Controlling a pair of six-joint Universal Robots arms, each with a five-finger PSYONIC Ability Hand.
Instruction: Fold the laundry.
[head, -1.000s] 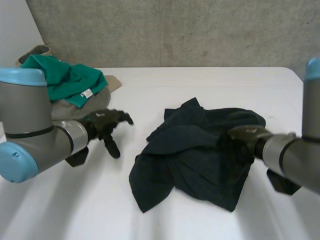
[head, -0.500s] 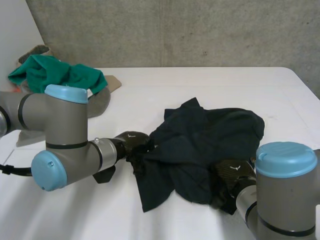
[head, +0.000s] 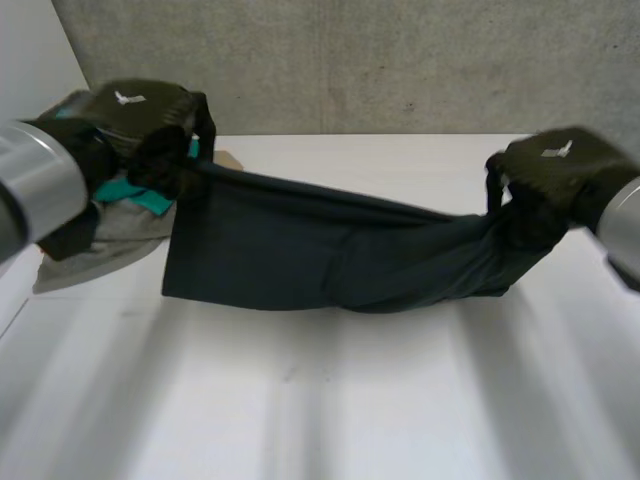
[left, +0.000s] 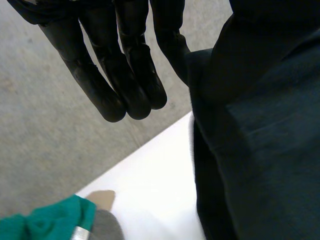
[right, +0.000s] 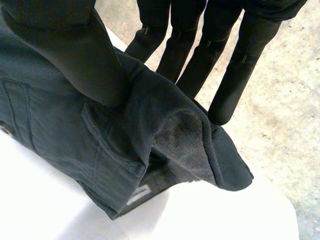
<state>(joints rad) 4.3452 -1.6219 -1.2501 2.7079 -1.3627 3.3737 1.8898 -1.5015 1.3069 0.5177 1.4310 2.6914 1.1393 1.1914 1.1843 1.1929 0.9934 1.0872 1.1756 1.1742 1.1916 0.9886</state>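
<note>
Head view: where's the dark garment (head: 300, 250)?
— Stretched out over the table (head: 350, 400)! Left robot hand (head: 140, 125) pinches one end, right robot hand (head: 560, 170) clamps the other, thumb against straight fingers. Green cloth (left: 45, 220) lies near the left one.

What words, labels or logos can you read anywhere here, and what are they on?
Nothing legible.
White mark on the left hand and the right hand: a logo, no letters readable.
White tag in the dark garment: too blurred.
Label on the green cloth: too small.
</note>
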